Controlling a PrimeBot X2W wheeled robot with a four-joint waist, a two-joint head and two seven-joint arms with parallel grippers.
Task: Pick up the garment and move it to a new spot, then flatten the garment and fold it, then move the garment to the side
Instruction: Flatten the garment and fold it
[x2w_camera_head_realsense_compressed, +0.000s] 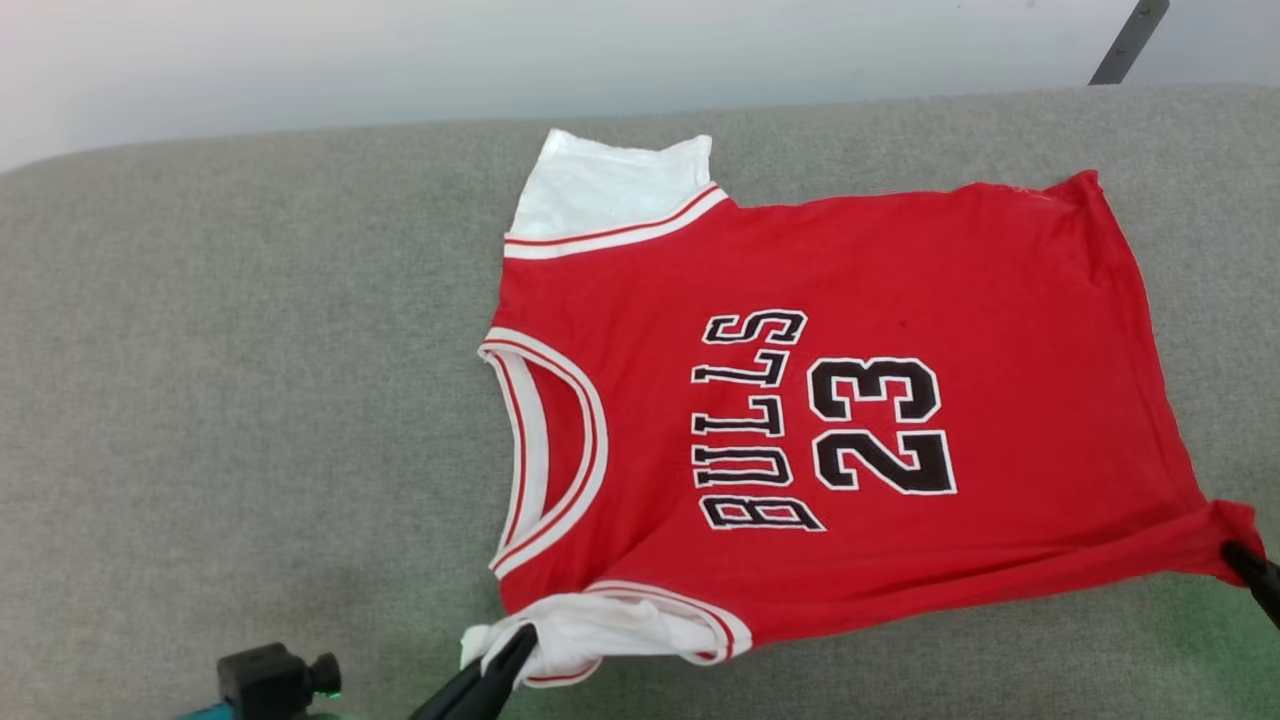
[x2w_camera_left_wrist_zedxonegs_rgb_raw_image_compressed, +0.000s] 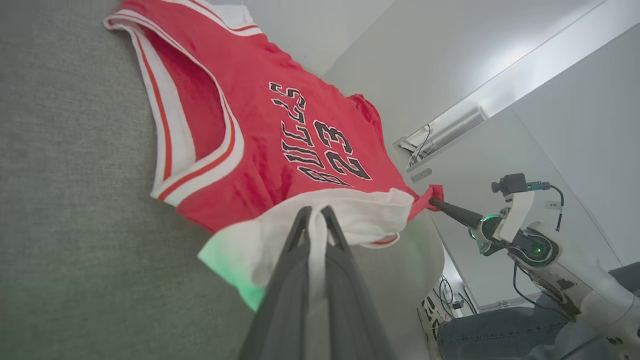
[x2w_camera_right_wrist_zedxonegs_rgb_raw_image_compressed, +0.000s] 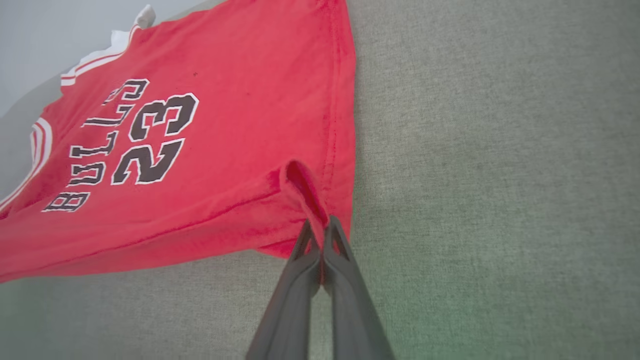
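Left claw (x2w_camera_left_wrist_zedxonegs_rgb_raw_image_compressed: 316, 210) is pinching tight on the shirt (x2w_camera_head_realsense_compressed: 900, 300), right at its near white sleeve (x2w_camera_left_wrist_zedxonegs_rgb_raw_image_compressed: 360, 215), fingers closed with nothing but cloth between them; the sleeve is bunching up where it is being gripped. Over on the other side the right claw (x2w_camera_right_wrist_zedxonegs_rgb_raw_image_compressed: 318, 225) is clamping down on the shirt's near bottom corner, jaws together, a little ridge of red cloth puckering at the fingertips (that arm's own wrist view is showing it plainly). Between the two claws the near edge is stretching in a fairly straight line. The shirt is lying face up on the grey fabric surface (x2w_camera_head_realsense_compressed: 250, 350), turned sideways, collar (x2w_camera_head_realsense_compressed: 545, 450) pointing to the robot's left and hem to its right; the black-and-white lettering and number are sitting mid-chest; the far white sleeve (x2w_camera_head_realsense_compressed: 610, 190) is lying flat toward the back edge of the surface. In the left wrist view a person's leg in jeans (x2w_camera_left_wrist_zedxonegs_rgb_raw_image_compressed: 490, 325) and a shoe (x2w_camera_left_wrist_zedxonegs_rgb_raw_image_compressed: 429, 312) are showing low down, just below the right arm.
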